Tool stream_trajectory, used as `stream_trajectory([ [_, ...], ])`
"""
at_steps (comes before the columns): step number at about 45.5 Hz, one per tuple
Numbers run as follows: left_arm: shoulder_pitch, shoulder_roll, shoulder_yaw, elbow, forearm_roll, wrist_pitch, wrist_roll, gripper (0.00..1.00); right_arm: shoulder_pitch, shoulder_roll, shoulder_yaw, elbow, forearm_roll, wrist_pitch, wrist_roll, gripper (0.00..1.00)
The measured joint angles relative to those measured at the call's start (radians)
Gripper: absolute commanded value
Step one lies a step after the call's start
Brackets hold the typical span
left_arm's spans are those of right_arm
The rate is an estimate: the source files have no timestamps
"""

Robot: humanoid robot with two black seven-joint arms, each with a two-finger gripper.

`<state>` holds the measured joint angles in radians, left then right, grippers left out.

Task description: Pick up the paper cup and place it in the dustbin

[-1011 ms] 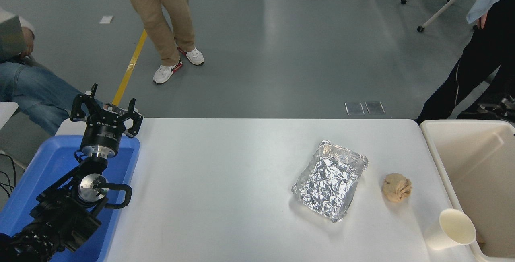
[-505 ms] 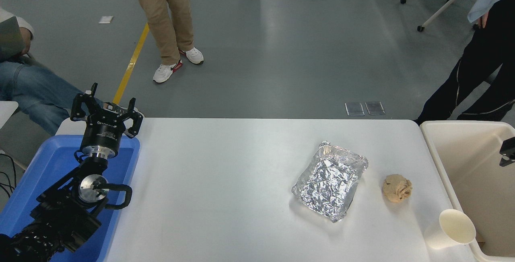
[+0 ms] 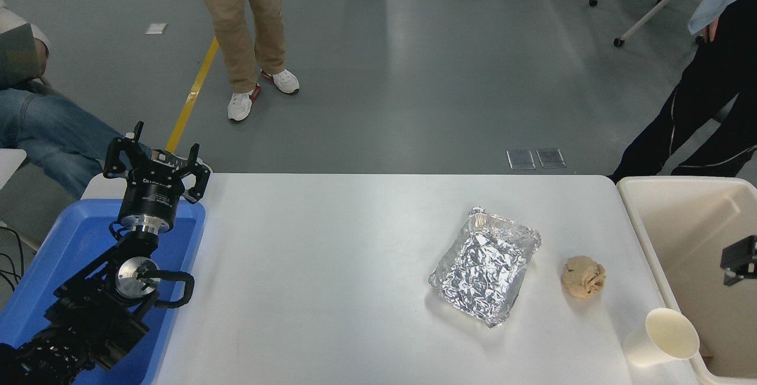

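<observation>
The paper cup (image 3: 663,337) is plain cream-white and stands upright at the table's near right corner, its round mouth turned toward the camera. It rests right beside the dustbin (image 3: 656,255), a large beige bin standing along the table's right end. Only a small black part of my right gripper (image 3: 739,259) shows at the right edge, over the dustbin's inside, up and to the right of the cup and apart from it. My left gripper (image 3: 155,155) is parked at the far left over the blue tray, open and holding nothing.
A crumpled foil tray (image 3: 485,264) and a tan paper ball (image 3: 584,276) lie on the white table left of the cup. A blue tray (image 3: 71,243) sits under the left arm. People stand beyond the far edge and at the far right.
The black part of my right gripper has come further in from the right edge and lower over the dustbin. The cup has not moved. The person in tan trousers shifted their feet.
</observation>
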<state>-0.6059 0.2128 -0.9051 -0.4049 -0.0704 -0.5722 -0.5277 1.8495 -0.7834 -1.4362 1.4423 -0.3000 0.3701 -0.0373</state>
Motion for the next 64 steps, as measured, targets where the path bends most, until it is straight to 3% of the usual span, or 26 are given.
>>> stream_trajectory([
  [26,0.0,0.0,0.0,0.0,0.0,0.0,0.0,0.99,-0.321,0.011,0.199,-0.053,-0.04,-0.153,-0.001,0.97],
  [34,0.0,-0.001,0.0,0.0,0.0,0.0,0.0,0.99,-0.398,0.011,0.252,-0.111,-0.034,-0.185,0.0,0.88],
  [39,0.0,-0.001,0.0,0.0,0.0,0.0,0.0,0.99,-0.442,0.012,0.288,-0.146,-0.031,-0.2,0.0,0.7],
  [44,0.0,-0.001,0.0,0.0,0.0,0.0,0.0,0.99,-0.483,0.011,0.323,-0.171,-0.029,-0.216,0.001,0.46],
  [50,0.0,-0.001,0.0,0.0,0.0,0.0,0.0,0.99,-0.529,0.01,0.353,-0.188,-0.027,-0.237,0.001,0.02],
  [64,0.0,0.0,0.0,0.0,0.0,0.0,0.0,0.99,-0.576,-0.004,0.408,-0.198,-0.026,-0.28,0.007,0.0],
])
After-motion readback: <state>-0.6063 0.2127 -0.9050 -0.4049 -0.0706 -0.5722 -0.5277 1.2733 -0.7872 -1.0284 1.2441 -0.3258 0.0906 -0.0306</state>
